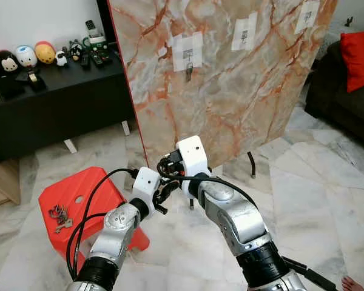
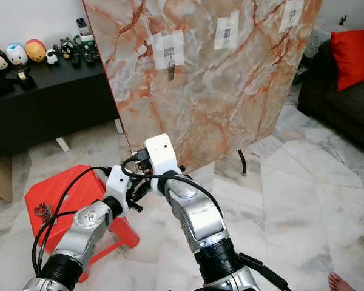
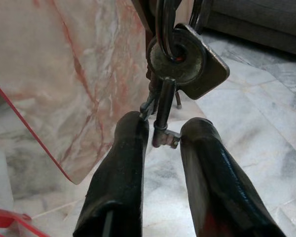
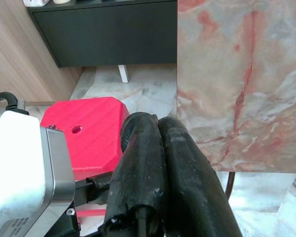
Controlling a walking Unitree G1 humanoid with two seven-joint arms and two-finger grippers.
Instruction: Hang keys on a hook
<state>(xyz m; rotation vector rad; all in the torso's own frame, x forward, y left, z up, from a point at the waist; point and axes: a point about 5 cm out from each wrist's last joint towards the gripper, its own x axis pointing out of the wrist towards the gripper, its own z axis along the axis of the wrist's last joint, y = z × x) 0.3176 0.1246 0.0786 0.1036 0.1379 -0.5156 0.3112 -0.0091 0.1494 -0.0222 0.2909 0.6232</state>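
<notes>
We see both arms raised in front of the torso, wrists nearly touching, low in front of the marble-pattern board (image 1: 230, 79).

Left gripper (image 3: 163, 136): fingers (image 3: 123, 163) apart, w/ a narrow gap. The tip of a key bunch (image 3: 180, 59) hangs in that gap, just at the fingertips. The bunch's ring and round key head sit above the fingers, hanging from something at the top edge of the left wrist view; we can't tell what holds it. Whether the fingers actually touch the key: can't tell.

Right gripper (image 4: 155, 133): fingers pressed together, no gap seen. Whether anything is pinched between them we can't tell from the right wrist view. It sits just beside the left wrist's white housing.

A 2nd bunch of keys (image 1: 59, 216) lies on the red stool (image 1: 85, 194), near its left edge, well apart from both grippers.

Board leans upright behind the arms. It carries three white taped patches; the leftmost has a hook (image 1: 188, 71) w/ a small dark item hanging, too small to ID.

Bkgd: black cabinet (image 1: 54, 103) at left w/ figurines and remotes on top, dark sofa w/ red cushion (image 1: 359, 57) at right, marble tile floor. A bare foot (image 1: 355, 284) shows at the bottom right corner.
</notes>
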